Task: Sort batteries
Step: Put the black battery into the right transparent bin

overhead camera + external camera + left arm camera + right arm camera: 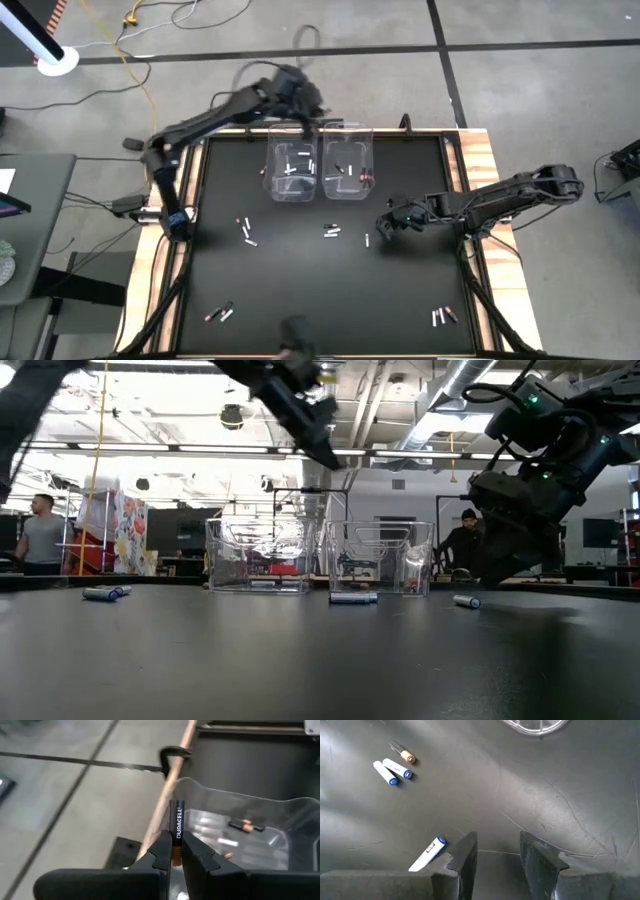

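My left gripper (306, 126) (173, 856) hangs above the far rims of two clear bins and is shut on a black-and-copper battery (178, 822). The left bin (292, 172) holds white batteries; the right bin (347, 168) holds dark and copper ones (242, 825). My right gripper (384, 228) (497, 852) is open, low over the black table, right of the bins. A white battery with a blue end (427, 855) (367, 240) lies flat just beside one of its fingers, untouched. My left gripper pinches the black-and-copper battery at its copper end (175, 854) between its two fingers (161, 851). The black end sticks out past the fingertips, along the fingers. The battery is lifted clear, high over the bins.
Loose batteries lie flat on the table: a group left of centre (247, 232), three at centre (332, 232) (352, 598), some near the left near corner (220, 313) and the right near corner (443, 316). Three lie ahead of my right gripper (395, 765). People stand in the room behind.
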`<state>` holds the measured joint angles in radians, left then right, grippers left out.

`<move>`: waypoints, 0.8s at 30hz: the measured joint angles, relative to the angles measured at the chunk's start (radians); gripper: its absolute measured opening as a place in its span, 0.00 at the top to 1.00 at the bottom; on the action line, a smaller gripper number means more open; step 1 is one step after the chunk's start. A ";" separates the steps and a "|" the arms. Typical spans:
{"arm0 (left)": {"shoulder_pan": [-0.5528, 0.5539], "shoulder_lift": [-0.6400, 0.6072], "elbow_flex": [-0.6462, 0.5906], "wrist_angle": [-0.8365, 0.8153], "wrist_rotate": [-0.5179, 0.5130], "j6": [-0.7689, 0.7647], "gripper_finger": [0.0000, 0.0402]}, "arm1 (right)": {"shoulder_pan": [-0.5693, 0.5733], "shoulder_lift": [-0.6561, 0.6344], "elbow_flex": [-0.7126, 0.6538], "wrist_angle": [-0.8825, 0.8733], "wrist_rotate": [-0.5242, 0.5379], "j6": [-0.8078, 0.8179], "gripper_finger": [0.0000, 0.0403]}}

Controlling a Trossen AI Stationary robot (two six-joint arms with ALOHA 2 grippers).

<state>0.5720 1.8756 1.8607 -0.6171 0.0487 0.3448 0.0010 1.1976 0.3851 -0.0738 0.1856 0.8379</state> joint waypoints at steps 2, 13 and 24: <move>-0.027 0.085 0.073 -0.024 0.000 -0.003 0.95 | 0.009 0.000 0.000 0.000 0.000 0.000 0.59; -0.098 0.496 0.394 -0.245 0.000 -0.002 0.95 | 0.050 0.000 0.000 0.000 0.000 0.000 0.59; -0.130 0.634 0.453 -0.292 -0.047 0.047 0.95 | 0.113 0.000 0.000 -0.016 0.000 -0.007 0.59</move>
<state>0.4419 2.5094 2.3138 -0.9092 0.0019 0.3915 0.1140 1.1976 0.3851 -0.0902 0.1853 0.8308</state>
